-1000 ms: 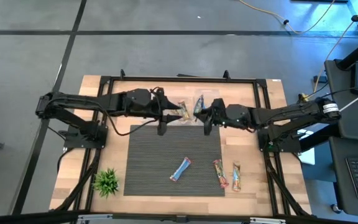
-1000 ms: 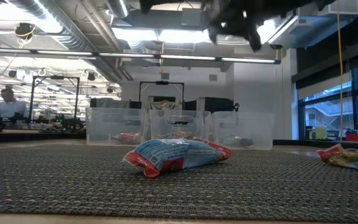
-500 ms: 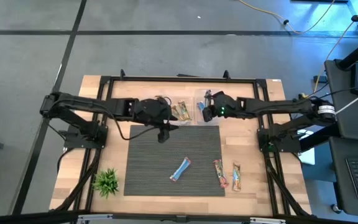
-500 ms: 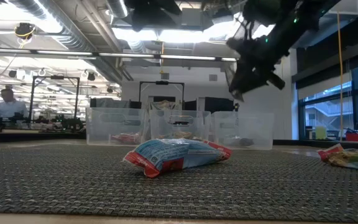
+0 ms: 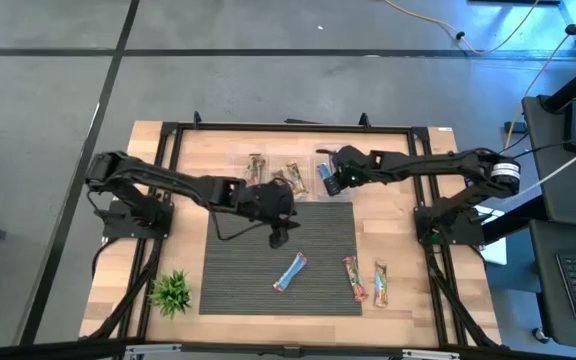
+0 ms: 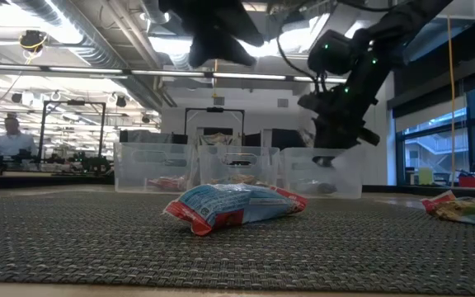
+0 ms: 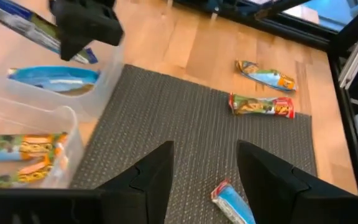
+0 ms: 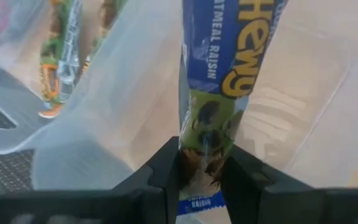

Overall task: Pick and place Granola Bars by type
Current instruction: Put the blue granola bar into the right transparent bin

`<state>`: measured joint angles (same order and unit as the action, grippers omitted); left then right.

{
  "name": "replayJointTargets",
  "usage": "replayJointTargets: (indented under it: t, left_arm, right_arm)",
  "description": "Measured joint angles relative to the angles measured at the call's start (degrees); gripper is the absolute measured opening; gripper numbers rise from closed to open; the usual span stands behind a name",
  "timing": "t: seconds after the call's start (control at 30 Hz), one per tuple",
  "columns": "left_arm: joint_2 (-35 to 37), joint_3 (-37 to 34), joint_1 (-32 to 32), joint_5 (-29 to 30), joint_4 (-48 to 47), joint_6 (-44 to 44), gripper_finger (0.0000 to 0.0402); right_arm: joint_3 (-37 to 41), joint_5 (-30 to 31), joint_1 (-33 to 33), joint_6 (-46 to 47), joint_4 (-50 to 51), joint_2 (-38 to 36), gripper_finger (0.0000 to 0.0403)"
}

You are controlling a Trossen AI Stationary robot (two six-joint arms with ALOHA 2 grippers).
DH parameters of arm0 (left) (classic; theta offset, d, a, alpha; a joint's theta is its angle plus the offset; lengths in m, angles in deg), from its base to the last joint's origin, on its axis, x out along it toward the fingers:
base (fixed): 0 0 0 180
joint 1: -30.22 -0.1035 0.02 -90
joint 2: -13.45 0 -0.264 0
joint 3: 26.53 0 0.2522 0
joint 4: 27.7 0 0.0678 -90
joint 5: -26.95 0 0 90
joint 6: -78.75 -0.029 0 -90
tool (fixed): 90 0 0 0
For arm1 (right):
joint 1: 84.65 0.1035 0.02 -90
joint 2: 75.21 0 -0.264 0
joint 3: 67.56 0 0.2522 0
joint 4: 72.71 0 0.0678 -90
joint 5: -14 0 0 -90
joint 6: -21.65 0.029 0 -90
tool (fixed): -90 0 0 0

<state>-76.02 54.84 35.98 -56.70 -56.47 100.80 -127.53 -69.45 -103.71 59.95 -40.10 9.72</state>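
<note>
Right wrist view is showing the right gripper (image 8: pixel 201 165) with its fingers (image 8: pixel 157 171) clamped on the end of a blue bar (image 8: pixel 219 74), hanging it lengthwise over the right-hand clear bin (image 8: pixel 303 106) at the bench's far edge. Left gripper (image 7: pixel 204 174) is hovering with fingers spread and empty above the mat (image 7: pixel 191 137); another blue bar (image 5: pixel 290 271) is lying just nearer, angled, closest to this arm.

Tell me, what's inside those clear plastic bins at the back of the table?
Wrapped granola bars: a blue one in one clear bin, red-and-multicoloured ones in the next. The right gripper holds another blue bar over a bin. The third bin's contents are unclear.
</note>
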Motion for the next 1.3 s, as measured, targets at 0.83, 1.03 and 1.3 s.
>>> replayJointTargets:
  t: [0.83, 1.03, 1.3]
  left_arm:
    - [-16.34, 0.00, 1.52, -2.16, 6.74, 12.64, 0.0173]
    - [-16.89, 0.00, 1.52, -2.89, 9.87, 14.92, 0.0187]
    - [-16.85, 0.00, 1.65, -6.13, 14.36, 14.30, 0.0229]
  right_arm:
    - [0.00, -2.32, -0.66, -12.00, 0.38, 1.39, 0.0100]
    - [0.00, -2.32, -0.66, -11.94, 0.36, 1.39, 0.0100]
    - [0.00, -2.32, -0.66, -11.89, 0.36, 1.39, 0.0100]
